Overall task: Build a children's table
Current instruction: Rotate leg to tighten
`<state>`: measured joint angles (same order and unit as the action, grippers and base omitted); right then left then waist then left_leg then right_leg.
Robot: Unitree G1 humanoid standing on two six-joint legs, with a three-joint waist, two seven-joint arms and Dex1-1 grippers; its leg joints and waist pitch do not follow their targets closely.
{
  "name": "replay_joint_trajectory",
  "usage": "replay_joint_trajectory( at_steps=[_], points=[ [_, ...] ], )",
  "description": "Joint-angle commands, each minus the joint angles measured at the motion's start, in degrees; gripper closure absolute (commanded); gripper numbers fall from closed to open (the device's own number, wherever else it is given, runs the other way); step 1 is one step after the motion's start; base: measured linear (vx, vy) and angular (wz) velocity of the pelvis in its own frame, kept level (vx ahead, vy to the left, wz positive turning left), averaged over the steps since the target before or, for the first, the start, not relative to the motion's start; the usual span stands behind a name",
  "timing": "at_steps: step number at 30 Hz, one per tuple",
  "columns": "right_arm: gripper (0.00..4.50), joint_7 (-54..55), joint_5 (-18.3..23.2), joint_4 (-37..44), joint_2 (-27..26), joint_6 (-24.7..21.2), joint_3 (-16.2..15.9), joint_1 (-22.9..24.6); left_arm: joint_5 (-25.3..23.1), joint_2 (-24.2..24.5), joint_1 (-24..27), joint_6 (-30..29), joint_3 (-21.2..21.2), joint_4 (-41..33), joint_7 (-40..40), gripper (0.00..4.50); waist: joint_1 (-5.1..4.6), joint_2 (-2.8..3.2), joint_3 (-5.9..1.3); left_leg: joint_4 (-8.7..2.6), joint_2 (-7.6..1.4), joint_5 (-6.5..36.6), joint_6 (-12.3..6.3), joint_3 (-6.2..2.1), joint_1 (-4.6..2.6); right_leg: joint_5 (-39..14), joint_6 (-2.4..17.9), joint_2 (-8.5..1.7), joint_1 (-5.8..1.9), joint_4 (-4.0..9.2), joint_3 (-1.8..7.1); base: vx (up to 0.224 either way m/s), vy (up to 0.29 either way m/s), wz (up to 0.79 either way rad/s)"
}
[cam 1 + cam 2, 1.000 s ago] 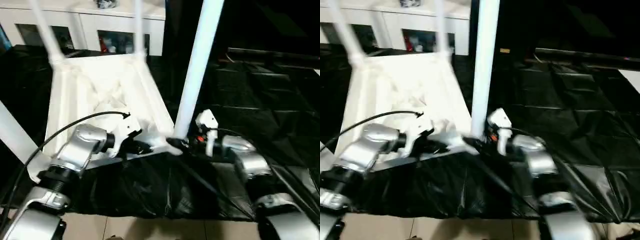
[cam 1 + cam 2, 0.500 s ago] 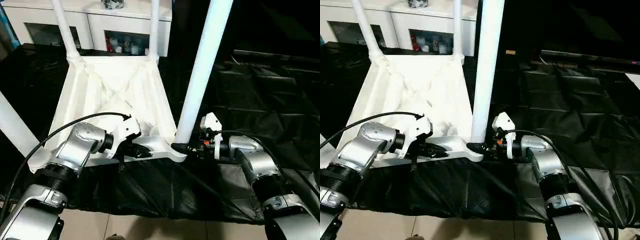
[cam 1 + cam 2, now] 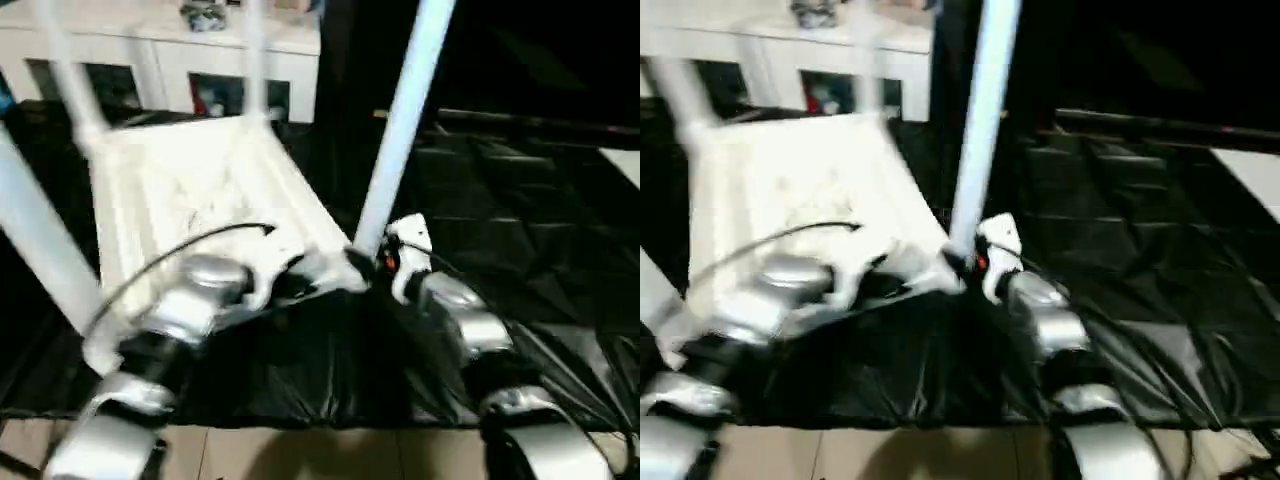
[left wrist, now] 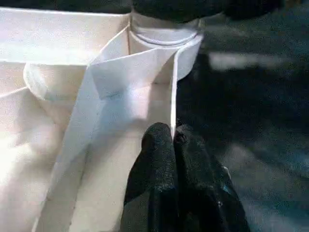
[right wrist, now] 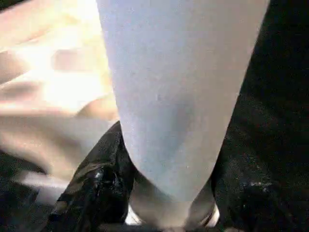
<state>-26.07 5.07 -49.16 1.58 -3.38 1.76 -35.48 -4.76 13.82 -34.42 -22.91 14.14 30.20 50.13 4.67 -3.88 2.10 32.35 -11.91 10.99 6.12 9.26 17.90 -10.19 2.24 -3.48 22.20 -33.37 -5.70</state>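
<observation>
The children's table lies upside down, its ribbed white top (image 3: 190, 190) on a black sheet, with white tube legs standing up from the corner sockets. My right gripper (image 3: 362, 262) is at the foot of the near right leg (image 3: 400, 130). In the right wrist view its black fingers (image 5: 96, 179) hug that leg (image 5: 174, 106) on both sides just above the socket. My left gripper (image 4: 171, 140) is shut, and its tips rest against the thin edge of the top's near rim (image 4: 172, 96), close to the same corner socket (image 4: 164, 36).
A near left leg (image 3: 40, 240) and two far legs (image 3: 70, 70) also stand upright. Behind the table stands a white cabinet (image 3: 170, 60) with glass doors. The black sheet (image 3: 520, 200) covers the ground to the right, and pale floor tiles (image 3: 300, 455) lie nearest me.
The head camera has swung, so the whole picture has shifted and blurred. My right gripper's fingers have closed in around the foot of the leg. The left gripper stays shut at the rim.
</observation>
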Motion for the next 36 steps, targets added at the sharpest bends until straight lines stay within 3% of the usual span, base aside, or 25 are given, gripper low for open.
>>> replay_joint_trajectory(
  at_steps=[1,2,6,8,11,14,18,19,22,28,29,30,32,33,36],
  points=[
    [2.55,5.54,-0.8,-8.11,-5.43,-3.76,-2.56,-0.14,-0.77,-4.77,-2.73,-0.01,2.49,1.94,-4.01,4.5,-0.23,1.1,-1.98,-4.26,-1.25,20.84,-0.1,-0.82,0.11,-33.91,2.46,-5.22,-1.33,6.17,2.42,0.0,0.0,0.0],
    [2.55,7.32,-0.99,-9.25,-6.35,-3.67,-2.62,-1.05,-1.45,-5.4,-3.17,0.33,3.04,2.8,-4.97,4.5,-0.32,1.15,-1.97,-4.3,-1.23,21.37,-0.06,-0.8,-0.14,-33.47,2.34,-5.11,-1.14,6.32,2.36,0.0,0.0,0.0],
    [2.55,11.67,-0.92,-11.58,-8.97,-2.59,-1.03,-4.54,-1.41,-6.47,-3.12,0.54,3.23,2.52,-5.34,4.5,-0.57,1.05,-1.95,-4.32,-1.07,23.07,-0.16,-0.98,-0.02,-34.27,1.62,-5.32,-1.08,6.51,2.29,0.0,0.0,0.0],
    [1.99,10.76,-1.79,-11.23,-8.47,-1.04,-1.24,-4.47,-1.52,-5.62,-2.59,0.68,3.13,1.81,-4.86,4.5,-0.54,0.97,-1.97,-4.34,-1.11,22.43,-0.61,-0.87,0.09,-33.41,1.81,-5.34,-1.02,6.38,2.54,0.0,0.0,0.0],
    [1.82,10.34,-2.45,-10.73,-6.71,0.33,-0.86,-3.85,-1.65,-3.67,-1.76,2.07,2.93,1.17,-3.53,4.5,-0.52,0.94,-2.03,-4.46,-1.17,21.52,-0.83,-0.84,0.36,-32.13,2.26,-5.33,-1.17,6.14,2.67,0.0,0.0,0.0],
    [1.42,9.05,-2.73,-8.93,-4.87,1.56,-1.14,-2.8,-1.83,-1.63,-1.25,4.09,2.94,1.29,-1.9,4.5,-0.3,1.04,-2.32,-4.63,-1.4,18.41,-0.83,-0.7,0.79,-26.54,4.01,-5.27,-1.53,5.32,3.13,0.0,0.0,0.0],
    [1.21,4.47,-2.59,-4.55,-2.16,3.68,-2.4,-0.37,-2.39,0.93,-0.81,6.63,2.13,2.14,-1.86,4.5,0.24,0.95,-2.65,-4.35,-1.44,13.39,-1.79,-0.07,1.04,-17.03,7.01,-5.04,-2.06,4.17,3.55,0.0,0.0,0.0],
    [0.97,4.04,-2.59,-4.21,-1.93,3.87,-2.52,-0.17,-2.42,1.12,-0.78,6.82,2.03,2.21,-1.97,4.5,0.33,0.9,-2.69,-4.31,-1.41,12.8,-1.88,-0.01,1.11,-16.49,7.28,-5.0,-2.19,4.06,3.55,0.0,0.0,0.0],
    [0.91,-0.71,-2.73,2.95,1.67,5.54,-3.4,3.29,-1.13,2.67,0.87,10.47,0.97,0.12,-0.48,4.5,0.95,0.73,-2.7,-4.09,-1.38,10.33,-2.27,0.12,1.49,-14.84,7.32,-5.05,-2.52,3.79,3.64,0.0,0.0,0.0],
    [0.91,-9.76,3.96,14.97,6.54,2.47,-0.14,7.7,1.85,3.92,4.02,13.85,-0.63,-5.18,1.92,4.5,1.05,0.82,-2.89,-3.77,-1.77,7.21,-3.9,0.25,1.7,-7.99,9.26,-4.8,-2.53,2.83,3.6,0.0,0.0,0.0],
    [0.89,-10.1,4.2,15.4,6.75,2.35,-0.06,7.87,1.94,3.97,4.13,13.86,-0.68,-5.41,2.0,4.23,1.1,0.72,-2.76,-3.76,-1.62,7.61,-4.15,0.34,1.81,-9.16,9.11,-4.83,-2.62,3.03,3.59,0.0,0.0,0.0],
    [0.88,-14.36,6.87,20.62,9.65,1.35,0.47,10.27,3.26,5.18,5.46,14.14,-1.54,-8.21,3.08,4.07,1.28,1.29,-2.68,-3.76,-1.53,8.0,-4.21,0.32,1.76,-10.34,8.73,-4.88,-2.73,3.26,3.61,0.0,0.0,0.0],
    [0.88,-15.94,7.76,22.45,10.73,0.98,0.55,11.2,3.92,5.75,5.93,14.31,-1.85,-9.23,3.67,3.96,1.53,0.99,-2.72,-3.59,-1.54,7.32,-4.69,0.38,1.9,-10.04,8.5,-4.91,-2.78,3.16,3.66,0.0,0.0,0.0],
    [0.88,-18.89,9.25,25.49,12.85,-0.67,0.57,13.11,5.57,6.86,7.15,12.74,-3.02,-11.98,4.68,3.93,1.6,1.34,-2.79,-3.53,-1.52,6.88,-4.56,0.43,1.88,-9.63,8.96,-4.86,-2.76,3.07,3.67,0.0,0.0,0.0],
    [0.88,-22.36,10.05,27.85,15.64,-2.31,0.61,15.6,9.15,8.29,10.07,10.3,-5.42,-18.42,6.41,3.59,1.77,1.55,-2.68,-3.47,-1.6,6.96,-4.38,0.45,1.94,-8.75,9.87,-4.67,-2.7,2.9,3.56,0.0,0.0,0.0]
  ],
)
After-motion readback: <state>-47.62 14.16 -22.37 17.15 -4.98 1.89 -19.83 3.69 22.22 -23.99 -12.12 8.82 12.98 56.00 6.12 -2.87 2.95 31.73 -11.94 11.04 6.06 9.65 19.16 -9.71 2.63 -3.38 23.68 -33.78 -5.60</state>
